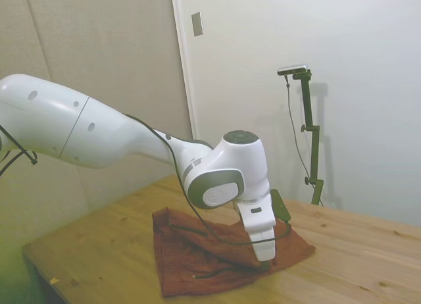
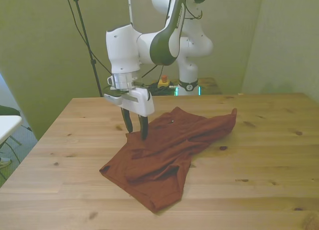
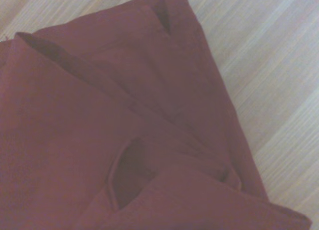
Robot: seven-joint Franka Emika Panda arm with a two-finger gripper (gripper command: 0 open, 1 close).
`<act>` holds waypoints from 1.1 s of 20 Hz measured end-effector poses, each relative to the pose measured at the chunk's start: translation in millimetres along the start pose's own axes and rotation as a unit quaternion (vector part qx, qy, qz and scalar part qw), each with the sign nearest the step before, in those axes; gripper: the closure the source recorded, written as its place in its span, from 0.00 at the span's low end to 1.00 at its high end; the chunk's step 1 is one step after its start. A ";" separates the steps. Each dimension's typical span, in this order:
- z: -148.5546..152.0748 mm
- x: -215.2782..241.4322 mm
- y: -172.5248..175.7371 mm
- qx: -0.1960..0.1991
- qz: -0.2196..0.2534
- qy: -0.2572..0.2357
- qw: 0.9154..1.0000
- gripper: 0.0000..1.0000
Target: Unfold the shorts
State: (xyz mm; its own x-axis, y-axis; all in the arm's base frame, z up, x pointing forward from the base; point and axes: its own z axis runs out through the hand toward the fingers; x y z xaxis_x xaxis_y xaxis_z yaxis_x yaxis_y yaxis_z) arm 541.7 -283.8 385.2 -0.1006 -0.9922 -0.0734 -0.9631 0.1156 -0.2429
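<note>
Front view had the shorts (image 2: 167, 155) lying rumpled and folded over on the wooden table (image 2: 269, 155), just below the gripper (image 2: 136, 128). The dark fingers (image 2: 144, 127) stood a little apart, tips down at the edge of the shorts nearest the arm, gripping nothing that I could see. The risk: pinching more than one layer there would drag the whole bundle instead of opening it, and a shallow bite would slip off the soft cloth. The count was one pair of shorts, one gripper, one table.
</note>
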 end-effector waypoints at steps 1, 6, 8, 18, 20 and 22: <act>-0.1 3.0 2.3 0.001 0.002 -0.001 1.000 0.00; 0.6 13.4 9.4 0.013 0.004 -0.010 1.000 1.00; 3.0 12.7 10.4 0.025 0.003 -0.021 0.999 1.00; 10.0 13.0 13.1 0.041 -0.012 -0.046 0.998 1.00; 10.6 13.6 13.8 0.041 -0.014 -0.046 0.998 1.00; 12.6 13.7 15.5 0.040 -0.015 -0.048 0.998 1.00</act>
State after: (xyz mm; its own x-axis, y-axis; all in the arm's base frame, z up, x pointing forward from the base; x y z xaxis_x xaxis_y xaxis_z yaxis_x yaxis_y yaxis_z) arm 528.4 -295.0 368.3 -0.0448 -0.9868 -0.1559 -0.9419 0.0937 -0.3225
